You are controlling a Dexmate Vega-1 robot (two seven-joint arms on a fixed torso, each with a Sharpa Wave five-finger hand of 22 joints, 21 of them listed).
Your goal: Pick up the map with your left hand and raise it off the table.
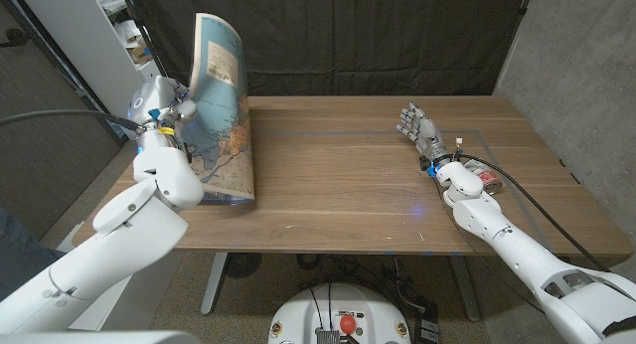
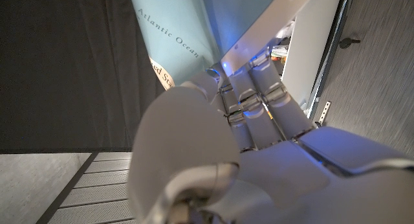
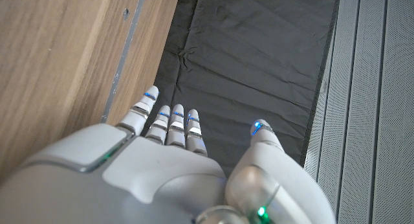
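The map point(image 1: 223, 95) is a large pale-blue sheet with printed land and sea, held up steeply at the table's left side; its lower edge hangs close to the wooden table point(image 1: 348, 175), and I cannot tell whether it touches. My left hand point(image 1: 164, 115) grips its left edge. In the left wrist view the map point(image 2: 171, 30) reads "Atlantic Ocean" and my left hand's fingers point(image 2: 249, 101) close against it. My right hand point(image 1: 421, 130) stands over the table's right part with fingers spread and nothing in it; the right wrist view shows the same right hand point(image 3: 174, 159).
A black curtain point(image 1: 378, 36) hangs behind the table. A white shelf unit point(image 1: 94, 36) stands at the back left. A small red-and-white object point(image 1: 487, 175) lies beside my right forearm. A grey wall point(image 1: 576, 66) borders the right side.
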